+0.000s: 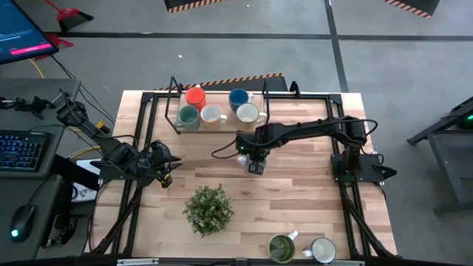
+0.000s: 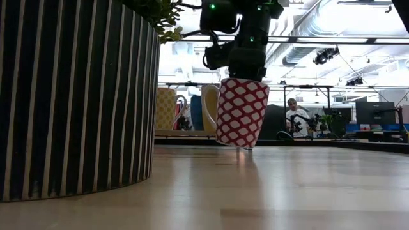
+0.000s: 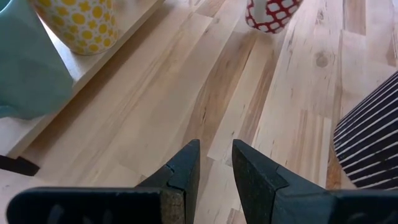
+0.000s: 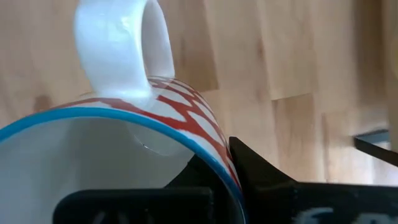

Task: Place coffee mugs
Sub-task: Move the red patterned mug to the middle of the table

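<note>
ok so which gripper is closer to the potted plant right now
Left, though not by much. The left gripper hovers empty just off the potted plant, toward the table's left edge. The right gripper is farther back toward the rack, shut on the red-patterned mug.

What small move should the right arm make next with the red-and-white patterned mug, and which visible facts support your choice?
Probably lower it and set it down on the table about where it is. The right gripper is shut on the rim of the red-and-white mug, which the low view shows hanging just above the table. The left gripper waits, empty.
</note>
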Robot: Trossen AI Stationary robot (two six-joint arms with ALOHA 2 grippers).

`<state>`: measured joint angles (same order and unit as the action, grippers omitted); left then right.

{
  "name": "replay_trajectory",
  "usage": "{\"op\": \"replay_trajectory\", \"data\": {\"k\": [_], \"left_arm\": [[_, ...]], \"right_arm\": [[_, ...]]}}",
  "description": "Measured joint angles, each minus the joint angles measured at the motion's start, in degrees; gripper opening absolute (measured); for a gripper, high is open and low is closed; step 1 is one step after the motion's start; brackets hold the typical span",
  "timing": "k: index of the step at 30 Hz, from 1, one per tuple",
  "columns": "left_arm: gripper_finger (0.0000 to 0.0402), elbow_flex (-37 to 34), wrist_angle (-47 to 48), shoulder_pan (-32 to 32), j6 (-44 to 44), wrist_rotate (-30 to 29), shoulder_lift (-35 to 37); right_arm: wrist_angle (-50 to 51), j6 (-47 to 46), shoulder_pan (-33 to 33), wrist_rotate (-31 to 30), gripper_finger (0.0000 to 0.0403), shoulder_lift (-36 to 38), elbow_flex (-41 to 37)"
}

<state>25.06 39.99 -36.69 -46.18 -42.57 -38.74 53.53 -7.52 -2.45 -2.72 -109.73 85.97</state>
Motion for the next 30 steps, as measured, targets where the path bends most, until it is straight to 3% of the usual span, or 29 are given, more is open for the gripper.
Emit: {"op": "replay_trajectory", "data": {"k": [30], "left_arm": [[0.0081,0.0,0.0,0.0,-0.1,0.0,0.0]], "right_arm": [[-0.1,-0.1,1.0,-1.2,0.0000,-1.3,0.0]]}}
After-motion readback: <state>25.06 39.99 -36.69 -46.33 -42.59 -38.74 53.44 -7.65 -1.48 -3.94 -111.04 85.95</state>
